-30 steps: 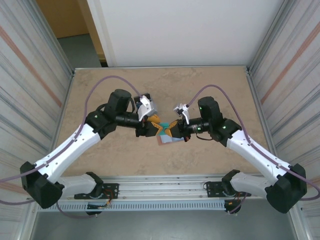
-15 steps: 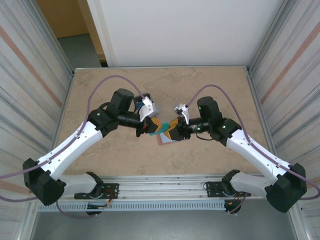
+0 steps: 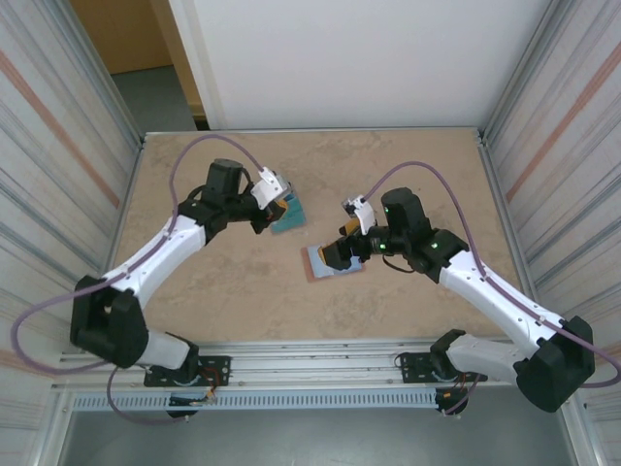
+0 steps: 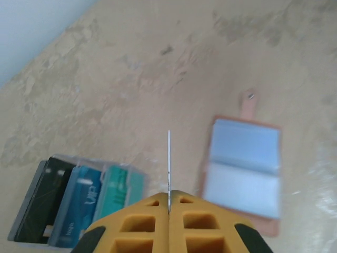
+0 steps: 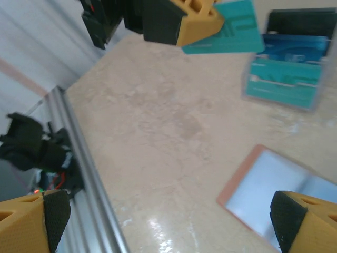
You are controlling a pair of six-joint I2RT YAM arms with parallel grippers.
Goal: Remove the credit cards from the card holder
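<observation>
The pink card holder [image 3: 318,263] lies open and flat near the middle of the table [image 3: 417,165]. The right gripper [image 3: 340,252] hangs well above it, spread wide and empty. Farther back and left, the left gripper [image 4: 168,203] is clenched on a teal credit card [image 5: 231,32] above a fanned pile of cards [image 4: 79,203].

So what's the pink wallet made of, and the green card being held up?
The card holder looks like matte pink leather or imitation leather, hard to say which, with a smooth blue-grey lining that catches light. The teal card seems to be thin, stiff plastic: flat, glossy, printed.
</observation>
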